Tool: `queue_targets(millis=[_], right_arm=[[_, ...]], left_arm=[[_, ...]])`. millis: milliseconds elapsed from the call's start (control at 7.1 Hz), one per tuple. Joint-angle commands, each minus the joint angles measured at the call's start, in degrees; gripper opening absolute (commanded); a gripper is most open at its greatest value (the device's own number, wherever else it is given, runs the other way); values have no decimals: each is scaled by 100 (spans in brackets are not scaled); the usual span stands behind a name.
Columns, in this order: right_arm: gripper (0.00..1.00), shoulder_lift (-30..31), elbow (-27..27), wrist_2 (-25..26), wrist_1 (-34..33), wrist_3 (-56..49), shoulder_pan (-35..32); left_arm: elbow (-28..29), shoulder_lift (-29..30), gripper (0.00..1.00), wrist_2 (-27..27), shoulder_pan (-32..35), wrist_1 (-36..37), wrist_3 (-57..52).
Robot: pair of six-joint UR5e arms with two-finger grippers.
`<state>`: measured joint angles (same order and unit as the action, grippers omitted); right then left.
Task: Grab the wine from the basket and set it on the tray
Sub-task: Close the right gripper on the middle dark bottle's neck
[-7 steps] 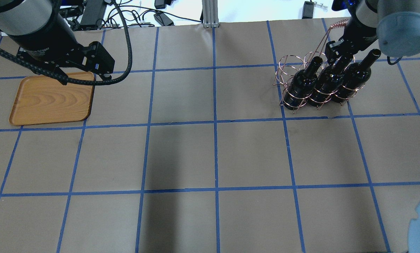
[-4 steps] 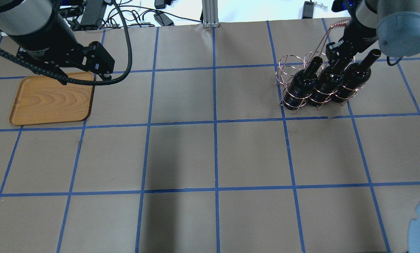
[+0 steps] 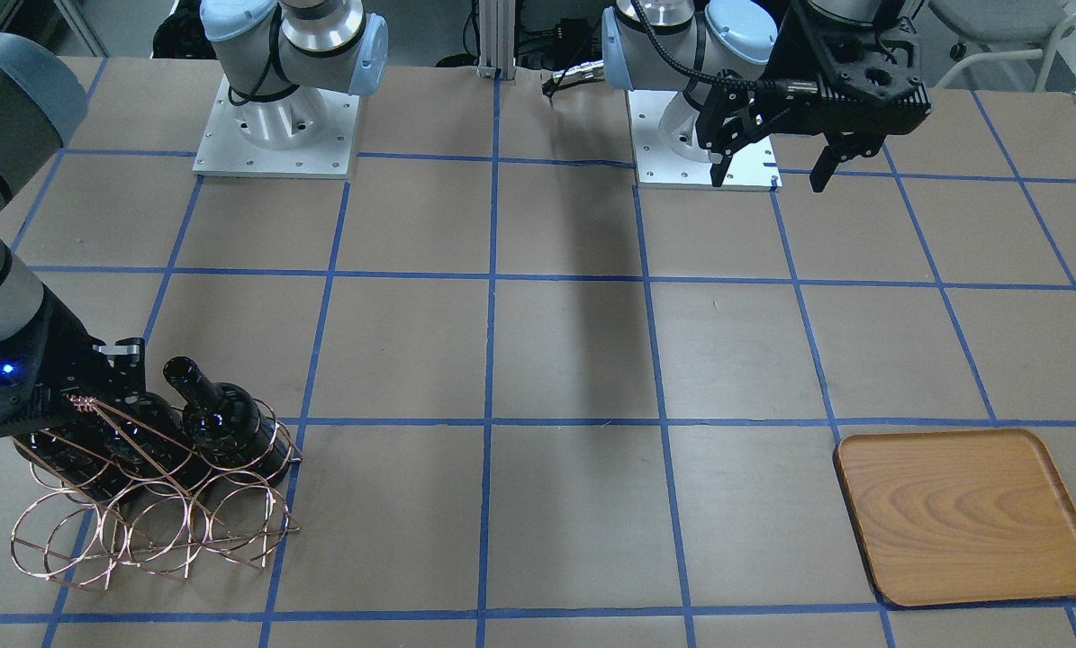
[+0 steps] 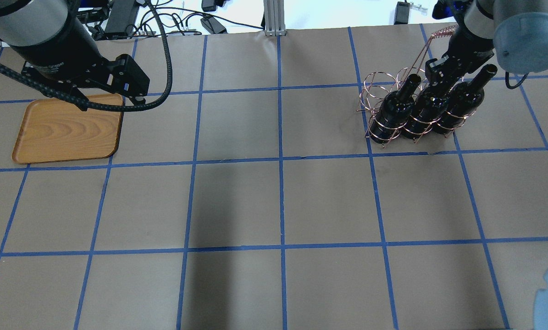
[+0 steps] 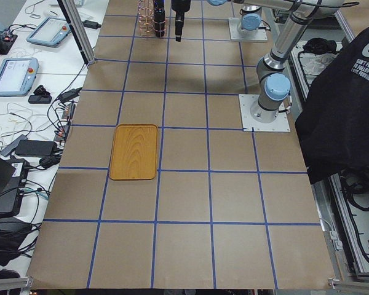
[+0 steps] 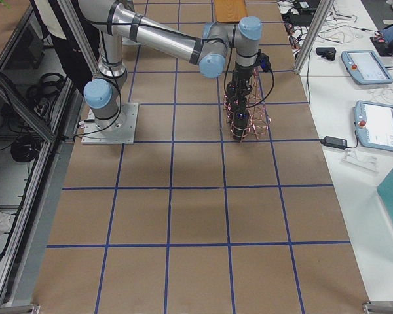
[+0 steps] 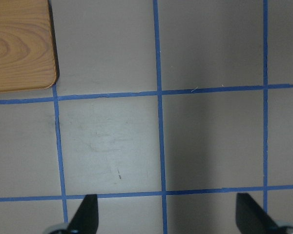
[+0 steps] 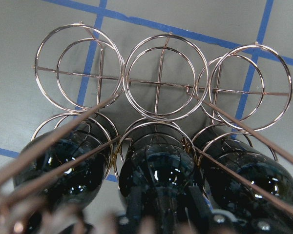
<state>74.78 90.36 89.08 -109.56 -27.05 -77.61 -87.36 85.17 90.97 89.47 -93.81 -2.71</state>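
Note:
Three dark wine bottles stand in the copper wire basket (image 4: 375, 88) at the far right: left (image 4: 395, 107), middle (image 4: 423, 111), right (image 4: 462, 101). My right gripper (image 4: 440, 75) is at the basket's handle wires. In the right wrist view the wires run up to its fingers (image 8: 134, 214), which are closing on them, and the bottles rest in their loops. The wooden tray (image 4: 67, 128) lies far left. My left gripper (image 3: 767, 175) hangs open and empty above the table by the tray's corner (image 7: 19, 44).
The basket's outer row of loops (image 8: 161, 78) holds nothing, and its handle wires cross over the bottles. Brown paper with blue tape lines covers the table. Cables and adapters (image 4: 209, 23) lie past the far edge. The arm bases (image 3: 276, 126) stand on the robot's side.
My right gripper has shifted slightly at the basket's handle wires. The bottles, basket, tray and left arm have stayed in place.

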Motion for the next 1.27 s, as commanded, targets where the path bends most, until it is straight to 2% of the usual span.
queue_targets(millis=[0,141,563,1127], right_arm=[[0,10,-1,39,127,-11,0],[0,19,-18,57,198,-20,0],[0,-112,-729,66,1023,-46,0],[0,-350,-739,-14,972,-117,0]], left_arm=[[0,0,100,0,0,3,-2],[0,0,100,0,0,3,7],[0,0,100,0,0,-6,7],[0,0,100,0,0,-6,-2]])
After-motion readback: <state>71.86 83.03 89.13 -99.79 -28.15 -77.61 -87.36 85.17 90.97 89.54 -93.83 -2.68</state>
